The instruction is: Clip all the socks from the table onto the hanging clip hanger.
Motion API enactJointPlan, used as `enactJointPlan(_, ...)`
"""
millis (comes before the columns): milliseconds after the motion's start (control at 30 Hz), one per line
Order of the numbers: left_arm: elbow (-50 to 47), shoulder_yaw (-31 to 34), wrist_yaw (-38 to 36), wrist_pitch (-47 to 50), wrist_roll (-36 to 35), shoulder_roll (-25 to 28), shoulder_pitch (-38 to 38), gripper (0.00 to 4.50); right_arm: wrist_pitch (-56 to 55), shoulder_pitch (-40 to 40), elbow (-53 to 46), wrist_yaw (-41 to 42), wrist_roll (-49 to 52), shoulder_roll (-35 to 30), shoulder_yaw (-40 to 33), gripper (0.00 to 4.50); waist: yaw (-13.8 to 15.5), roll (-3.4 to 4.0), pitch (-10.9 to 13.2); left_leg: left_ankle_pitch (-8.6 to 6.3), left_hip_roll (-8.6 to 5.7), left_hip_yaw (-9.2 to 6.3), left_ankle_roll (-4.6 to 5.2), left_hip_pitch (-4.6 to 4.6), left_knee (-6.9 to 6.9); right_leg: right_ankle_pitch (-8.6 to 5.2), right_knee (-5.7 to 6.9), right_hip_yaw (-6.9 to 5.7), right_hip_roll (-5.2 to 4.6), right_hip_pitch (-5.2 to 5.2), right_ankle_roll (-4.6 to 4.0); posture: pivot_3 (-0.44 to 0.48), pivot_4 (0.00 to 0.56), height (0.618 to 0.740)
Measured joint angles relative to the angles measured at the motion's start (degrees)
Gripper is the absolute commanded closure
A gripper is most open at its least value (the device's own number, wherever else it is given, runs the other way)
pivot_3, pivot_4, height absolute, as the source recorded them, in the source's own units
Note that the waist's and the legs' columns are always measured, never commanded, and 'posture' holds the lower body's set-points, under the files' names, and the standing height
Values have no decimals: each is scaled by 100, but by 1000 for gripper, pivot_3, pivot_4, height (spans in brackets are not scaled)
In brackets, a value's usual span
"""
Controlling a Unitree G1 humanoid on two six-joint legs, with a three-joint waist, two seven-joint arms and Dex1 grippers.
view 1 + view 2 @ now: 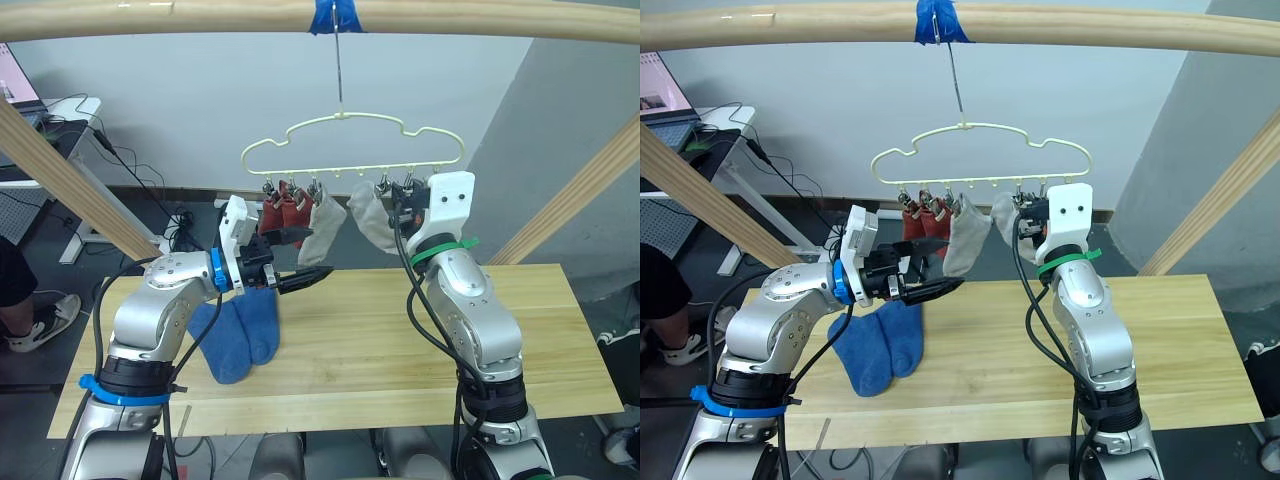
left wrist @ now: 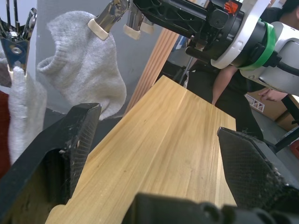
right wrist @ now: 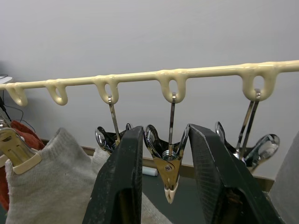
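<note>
a: from the head view, what's left?
b: two blue socks (image 1: 238, 335) lie on the table (image 1: 420, 340); red and grey ones hang on the clip hanger (image 1: 352, 150). left gripper (image 1: 300, 258) hovers above the blue pair.
a: left wrist view?
b: its fingers (image 2: 70, 135) spread wide, nothing held. a grey sock (image 2: 81, 86) dangles ahead.
a: right wrist view?
b: right gripper (image 3: 166, 177) brackets a silver clip (image 3: 169, 175), jaws apart, seemingly not yet squeezing.
a: handling?
b: i'd guess soft, light, floppy; pinch one at the cuff.
</note>
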Motion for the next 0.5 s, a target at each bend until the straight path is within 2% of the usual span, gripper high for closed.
enactJointPlan(500, 25, -4, 3, -78, 13, -1, -4, 0, -152, -109, 210, 14, 11, 196, -133, 2963, -1, 0, 0, 4, 0, 7, 2, -1, -1, 0, 11, 7, 0, -11, 0, -36, 229, 740)
